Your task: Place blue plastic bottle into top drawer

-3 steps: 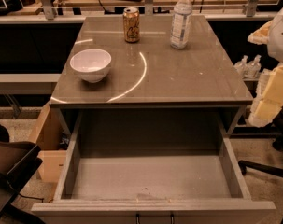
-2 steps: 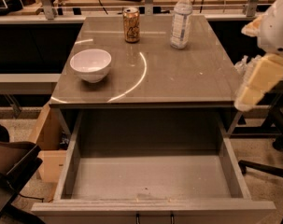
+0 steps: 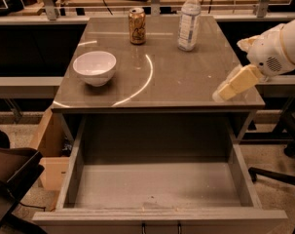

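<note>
The blue plastic bottle [image 3: 189, 20] stands upright at the back right of the grey tabletop [image 3: 186, 82]; it is clear and ribbed with a white cap. The top drawer [image 3: 156, 184] is pulled wide open below the tabletop, and its flat grey bottom is bare. My gripper [image 3: 233, 85] reaches in from the right on a white arm. It hovers over the tabletop's front right corner, well in front of the bottle and to its right, and holds nothing.
A gold-brown soda can [image 3: 137, 26] stands at the back of the tabletop, left of the bottle. A white bowl [image 3: 94, 68] sits at the left. A light wooden box [image 3: 50, 150] is on the floor at the left, and a dark chair [image 3: 10, 179] at the lower left.
My gripper has moved left and down from beside the table's right edge to over its front right corner. The bottle, can, bowl and drawer have not moved.
</note>
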### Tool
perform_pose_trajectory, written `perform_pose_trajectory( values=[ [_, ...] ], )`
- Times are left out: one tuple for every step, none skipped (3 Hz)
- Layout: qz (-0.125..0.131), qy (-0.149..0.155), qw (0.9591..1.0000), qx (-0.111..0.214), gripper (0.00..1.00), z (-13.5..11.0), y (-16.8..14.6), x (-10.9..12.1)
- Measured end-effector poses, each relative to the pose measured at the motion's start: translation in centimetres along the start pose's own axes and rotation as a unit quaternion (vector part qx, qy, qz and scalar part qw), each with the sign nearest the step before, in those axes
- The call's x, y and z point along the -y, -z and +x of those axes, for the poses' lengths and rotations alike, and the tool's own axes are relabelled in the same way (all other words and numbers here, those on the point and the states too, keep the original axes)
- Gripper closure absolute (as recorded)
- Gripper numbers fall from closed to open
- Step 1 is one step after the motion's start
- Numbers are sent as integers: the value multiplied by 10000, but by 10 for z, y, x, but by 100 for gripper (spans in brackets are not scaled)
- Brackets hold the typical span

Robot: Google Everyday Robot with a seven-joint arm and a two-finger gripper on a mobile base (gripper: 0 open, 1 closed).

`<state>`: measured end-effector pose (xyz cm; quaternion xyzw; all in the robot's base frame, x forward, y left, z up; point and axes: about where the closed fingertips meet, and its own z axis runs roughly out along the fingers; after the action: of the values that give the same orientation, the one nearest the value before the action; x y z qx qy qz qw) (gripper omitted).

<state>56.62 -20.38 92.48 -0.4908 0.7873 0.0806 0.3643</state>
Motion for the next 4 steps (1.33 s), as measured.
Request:
perform_pose_trajectory(
  values=[
    [73,-465,9919,1176,0,-7,-30,11],
    [467,-736,9718,2190,0,-20,-42,34],
    [811,-759,9625,2476,0,-38,-42,49],
    [811,-759,9625,2476,0,-38,-42,49]
  ],
)
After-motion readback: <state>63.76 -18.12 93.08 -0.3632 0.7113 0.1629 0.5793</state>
